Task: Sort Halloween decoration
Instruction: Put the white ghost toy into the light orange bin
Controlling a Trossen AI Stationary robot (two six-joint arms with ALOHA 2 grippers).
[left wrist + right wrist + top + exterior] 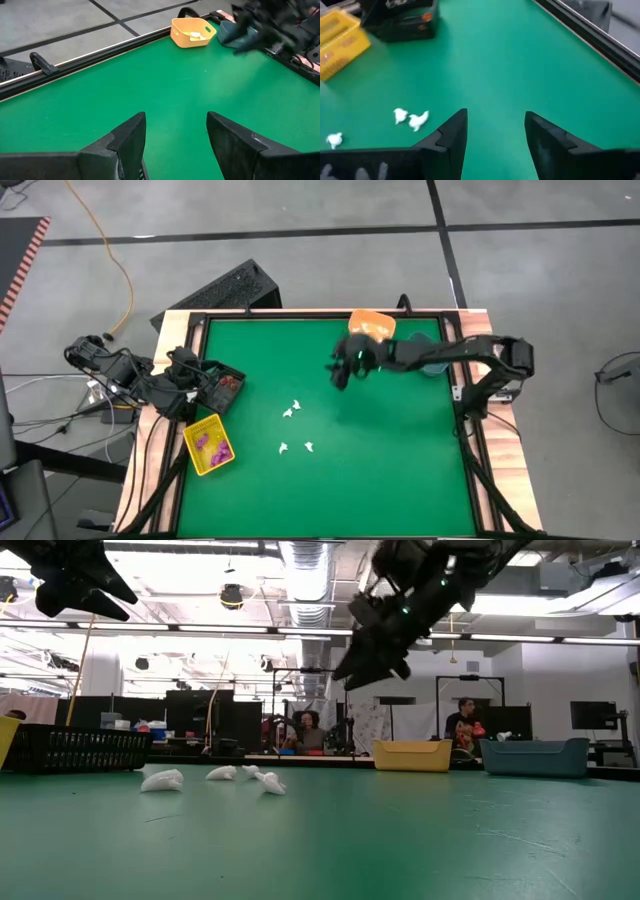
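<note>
Several small white Halloween decoration trinkets lie loose on the green table's middle; they also show in the low view and the right wrist view. Purple trinkets lie in the yellow bin, reddish ones in the black bin, white ones in the orange bin. My right gripper hangs open above the table, on the far side of the white trinkets, with nothing between its fingers. My left gripper waits open and raised at the table's left edge, beside the black bin.
A blue bin stands at the far right next to the orange bin, partly under my right arm. The yellow and black bins stand at the left edge. A raised black rim runs around the table. Bare green cloth fills the near half.
</note>
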